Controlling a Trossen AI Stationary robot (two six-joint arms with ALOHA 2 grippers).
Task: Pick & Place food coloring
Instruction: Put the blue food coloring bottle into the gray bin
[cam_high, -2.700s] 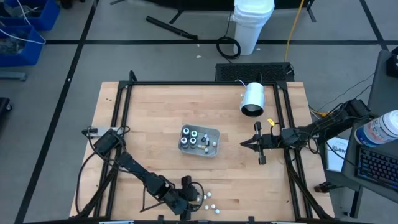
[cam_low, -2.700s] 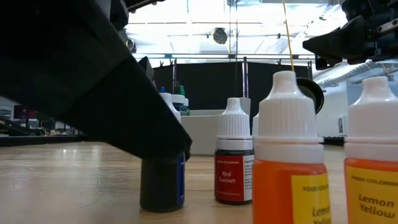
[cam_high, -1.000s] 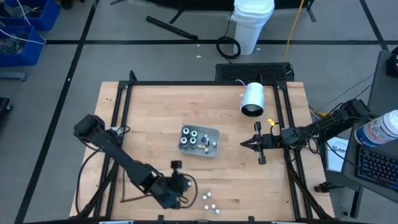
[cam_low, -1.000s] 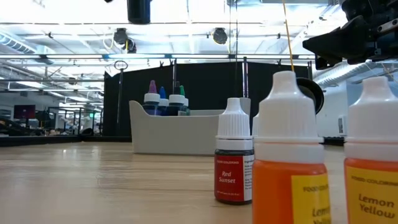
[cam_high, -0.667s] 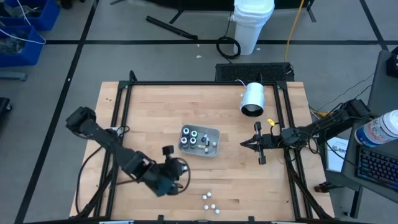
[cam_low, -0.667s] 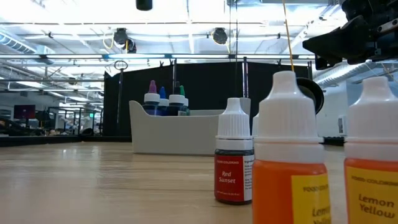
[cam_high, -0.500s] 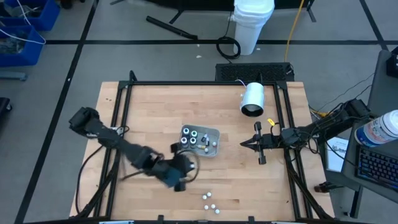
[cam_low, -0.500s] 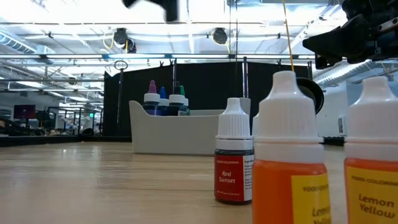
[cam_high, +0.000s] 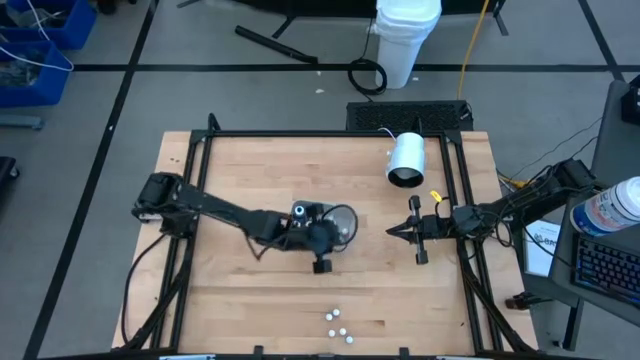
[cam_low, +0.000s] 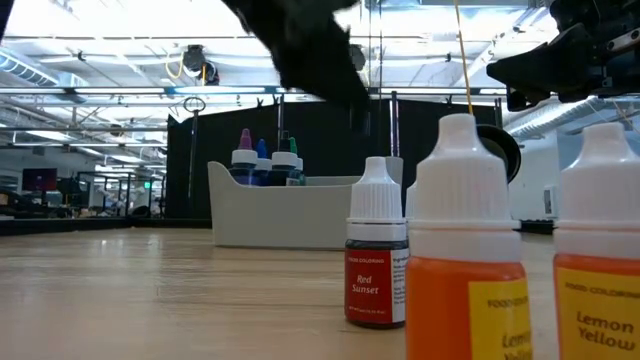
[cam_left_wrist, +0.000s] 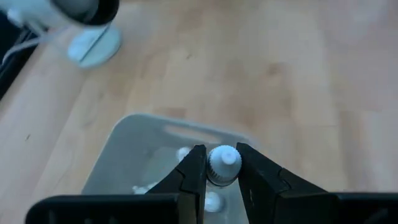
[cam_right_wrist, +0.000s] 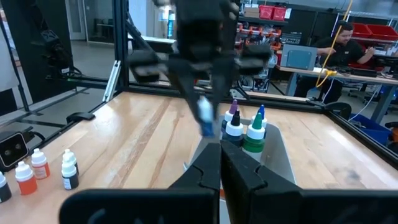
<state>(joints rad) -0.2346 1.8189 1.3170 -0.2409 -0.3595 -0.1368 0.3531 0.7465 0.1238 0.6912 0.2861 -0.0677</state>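
Left jaws (cam_left_wrist: 222, 171) clamp bottle (cam_left_wrist: 222, 163) over tray (cam_left_wrist: 127, 152), wooden table (cam_high: 240, 170).

Robotics lab or workshop, taped concrete floor (cam_high: 250, 90), red parts bins (cam_right_wrist: 367, 14) (shelved), seated person (cam_right_wrist: 339, 46)

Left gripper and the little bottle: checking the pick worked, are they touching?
Touching. The left wrist view shows the left gripper with both fingers pressed against the bottle, held above the grey tray.

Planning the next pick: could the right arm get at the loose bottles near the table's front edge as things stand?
Probably yes: the bottles stand alone on bare wood, the left gripper is away over the tray, and the right gripper is empty.
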